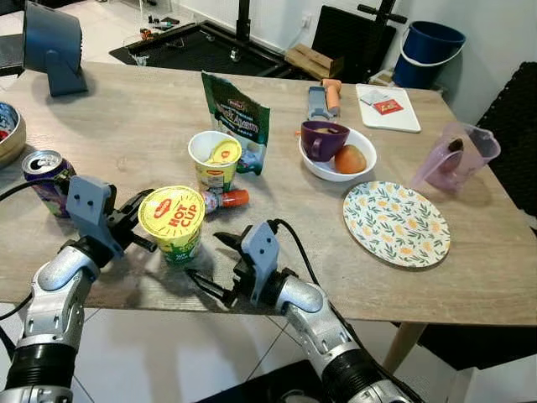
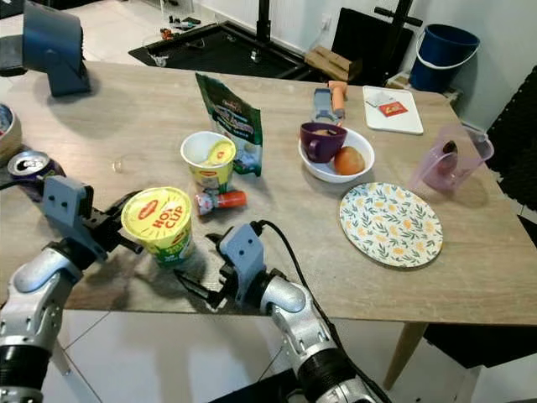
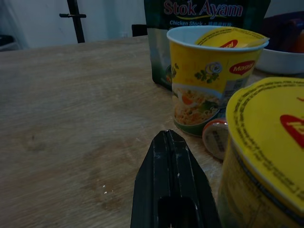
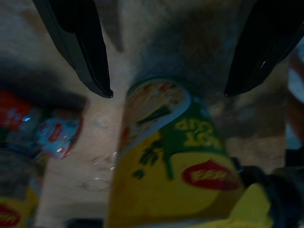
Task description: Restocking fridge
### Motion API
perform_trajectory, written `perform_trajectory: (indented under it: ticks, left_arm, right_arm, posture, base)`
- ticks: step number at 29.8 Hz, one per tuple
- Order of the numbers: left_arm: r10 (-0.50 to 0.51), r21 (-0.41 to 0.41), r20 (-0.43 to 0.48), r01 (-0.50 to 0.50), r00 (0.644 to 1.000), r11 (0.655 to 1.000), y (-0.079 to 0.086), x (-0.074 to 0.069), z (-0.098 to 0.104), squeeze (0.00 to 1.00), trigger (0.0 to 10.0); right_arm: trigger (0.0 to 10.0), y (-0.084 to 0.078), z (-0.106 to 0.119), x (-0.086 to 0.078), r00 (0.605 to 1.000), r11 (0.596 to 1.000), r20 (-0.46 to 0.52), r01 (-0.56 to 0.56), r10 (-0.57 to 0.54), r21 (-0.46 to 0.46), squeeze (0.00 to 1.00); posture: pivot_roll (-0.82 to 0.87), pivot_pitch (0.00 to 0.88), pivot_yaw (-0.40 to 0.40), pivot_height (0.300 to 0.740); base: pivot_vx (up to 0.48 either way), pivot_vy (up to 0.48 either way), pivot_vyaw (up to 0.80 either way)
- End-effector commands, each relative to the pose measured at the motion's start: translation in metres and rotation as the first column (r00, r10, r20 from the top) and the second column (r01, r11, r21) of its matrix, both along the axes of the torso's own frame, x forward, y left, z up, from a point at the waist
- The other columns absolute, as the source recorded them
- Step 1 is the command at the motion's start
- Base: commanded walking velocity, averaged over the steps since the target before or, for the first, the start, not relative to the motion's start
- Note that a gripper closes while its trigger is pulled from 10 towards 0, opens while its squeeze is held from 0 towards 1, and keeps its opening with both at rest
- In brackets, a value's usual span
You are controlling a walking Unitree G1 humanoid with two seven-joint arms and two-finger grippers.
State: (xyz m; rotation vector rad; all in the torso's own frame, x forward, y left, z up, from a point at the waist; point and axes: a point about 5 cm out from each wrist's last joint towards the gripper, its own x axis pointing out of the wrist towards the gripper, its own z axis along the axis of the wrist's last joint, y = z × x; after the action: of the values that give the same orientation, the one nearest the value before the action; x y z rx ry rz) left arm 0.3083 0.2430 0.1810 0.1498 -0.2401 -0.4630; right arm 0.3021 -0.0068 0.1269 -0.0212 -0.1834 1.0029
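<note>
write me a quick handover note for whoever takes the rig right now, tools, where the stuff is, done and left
Left tool: fingers shut together, beside the sealed Hot Cup, not gripping it.
Right tool: open, aimed at the same cup from the table's near edge, not touching it.
On the table: opened noodle cup, stock pouch, small bottle lying on its side, soda can at far left.
Done: nothing lifted.
Left: grasp the Hot Cup, probably with the right tool, then carry the items to the fridge.

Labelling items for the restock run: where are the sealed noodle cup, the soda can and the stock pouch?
sealed noodle cup (image 1: 171, 212), left eye view, on its yellow lid.
soda can (image 1: 42, 163), left eye view, on its silver top.
stock pouch (image 1: 237, 116), left eye view, on its green front.
</note>
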Motion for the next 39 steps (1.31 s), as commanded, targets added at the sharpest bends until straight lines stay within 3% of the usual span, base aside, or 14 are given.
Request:
perform_trajectory:
  ticks: [1,7,18,32,39]
  left_arm:
    - [-0.020,-0.002,-0.020,0.020,1.000,1.000,-0.006,-0.001,-0.007,0.00,10.0]
    - [-0.022,-0.001,-0.020,0.022,1.000,1.000,-0.007,-0.001,-0.006,0.00,10.0]
    - [-0.039,-0.001,-0.026,0.039,0.999,0.999,-0.010,-0.001,-0.006,0.00,10.0]
    - [-0.092,-0.021,-0.053,0.091,0.994,0.996,-0.025,-0.001,-0.014,0.00,10.0]
    - [-0.109,-0.023,-0.056,0.108,0.993,0.994,-0.028,0.000,-0.013,0.00,10.0]
  right_arm:
    - [10.0,0.000,-0.002,0.002,0.999,0.999,-0.001,0.043,-0.043,0.005,0.00]
    - [10.0,0.002,-0.001,0.004,0.997,0.997,0.007,0.082,-0.082,0.005,0.00]
    - [10.0,0.018,-0.007,-0.014,0.998,0.997,-0.030,-0.052,0.054,0.059,0.00]
    - [10.0,0.020,-0.002,-0.008,1.000,0.995,-0.021,0.012,-0.011,0.094,0.00]
    - [10.0,0.022,0.002,-0.009,1.000,0.991,-0.016,-0.009,0.011,0.130,0.00]
  posture:
    - [0.14,0.227,-0.046,0.740]
    - [0.14,0.230,-0.041,0.740]
    - [0.15,0.241,-0.029,0.740]
    - [0.15,0.254,-0.007,0.740]
    - [0.15,0.252,-0.002,0.740]
  base:
    - [0.000,0.000,0.00]
    - [0.000,0.000,0.00]
    - [0.000,0.000,0.00]
    - [0.000,0.000,0.00]
    - [0.000,0.000,0.00]
